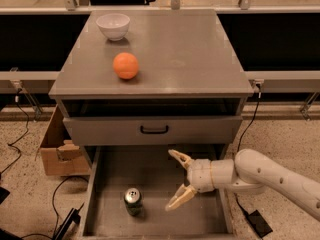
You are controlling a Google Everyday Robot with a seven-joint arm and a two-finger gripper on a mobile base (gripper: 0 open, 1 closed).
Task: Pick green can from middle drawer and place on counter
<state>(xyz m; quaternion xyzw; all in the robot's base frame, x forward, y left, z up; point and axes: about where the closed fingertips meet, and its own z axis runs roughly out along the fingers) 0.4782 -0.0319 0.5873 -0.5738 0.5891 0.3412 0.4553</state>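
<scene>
While the green can [133, 200] stands upright on the floor of the open middle drawer [150, 171], toward its left side, the gripper [170, 180] hovers near it on the right, fingers spread wide apart, holding nothing.

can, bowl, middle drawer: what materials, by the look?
Green can: metal, probably aluminium; shiny silver top, green wall. White bowl: glazed ceramic or plastic; smooth and glossy, can't tell which. Middle drawer: painted sheet metal by look; flat matte grey. Gripper, open, hangs over the drawer beside the can, not touching.
</scene>
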